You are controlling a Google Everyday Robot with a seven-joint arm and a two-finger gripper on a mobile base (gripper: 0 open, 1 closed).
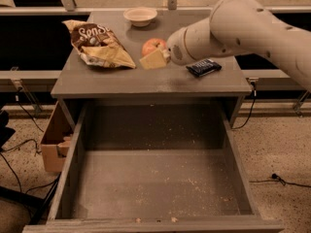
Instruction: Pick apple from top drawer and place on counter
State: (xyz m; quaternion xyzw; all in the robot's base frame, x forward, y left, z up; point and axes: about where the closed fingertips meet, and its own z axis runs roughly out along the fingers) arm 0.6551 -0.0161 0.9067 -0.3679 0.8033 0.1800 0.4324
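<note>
Apple (pixel 152 44) over the counter (pixel 146 84), just right of the chip bag (pixel 99 45) | our gripper (pixel 155 54) pinches it by the sides | we think it is light, hard, smooth and may roll

Tabletop (pixel 160 81) looks like grey-painted wood: matt, smooth, just a faint sheen toward the front edge. Top drawer (pixel 155 188) is the same grey wood, with a dull floor that's gritty with pale crumbs. The claw (pixel 152 53) sits over the tabletop's middle, clamped on the apple (pixel 153 44). Its visible finger (pixel 154 60) is matt cream plastic or rubber, can't tell which. Apple skin is smooth with a soft shine. Arm (pixel 252 23) shell is smooth off-white plastic, satin finish. Chip bag (pixel 99 45) is crinkly glossy film. Bowl (pixel 140 16) is pale and matt. Snack bar (pixel 204 67) has a shiny dark wrapper. Box (pixel 53 144) is plain brown cardboard, rough-looking.
</note>
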